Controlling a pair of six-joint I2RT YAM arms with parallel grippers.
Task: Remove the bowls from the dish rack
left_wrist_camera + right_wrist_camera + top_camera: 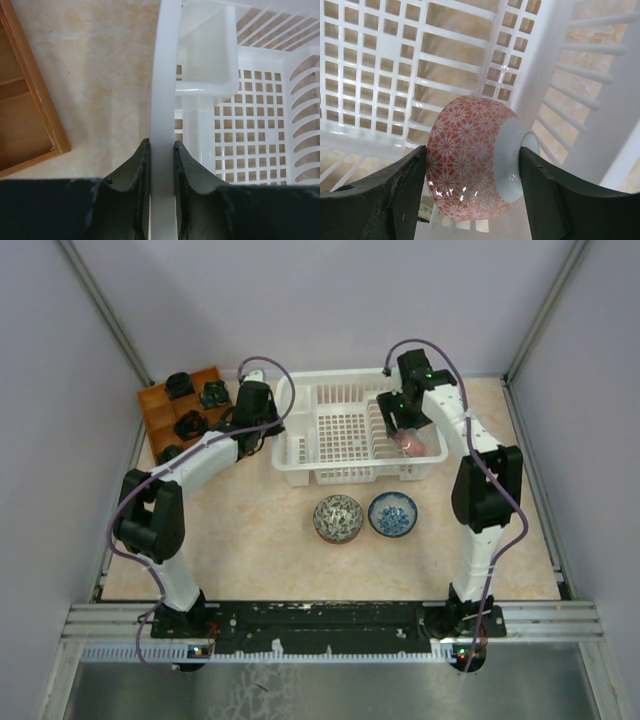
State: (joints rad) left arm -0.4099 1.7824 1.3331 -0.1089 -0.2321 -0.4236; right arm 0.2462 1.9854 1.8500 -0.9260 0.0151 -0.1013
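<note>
Clamping the left rim of the dish rack (pixel 165 75) with the left gripper (pixel 162 152); pinching the orange-red bowl (pixel 465 145) tight in the right gripper (pixel 472 162), inside the rack's right end. On the table (pixel 250 540) just near of the rack: grey-patterned bowl (pixel 338 518) left, blue-speckled bowl (pixel 393 514) right

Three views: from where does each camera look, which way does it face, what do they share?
Top external: above, behind the bases, facing down on the table; left arm and right arm show.
Left wrist: faces along the left gripper, shut on the dish rack rim.
Right wrist: faces down into the rack; right gripper holds the red bowl.
All share the rack.
</note>
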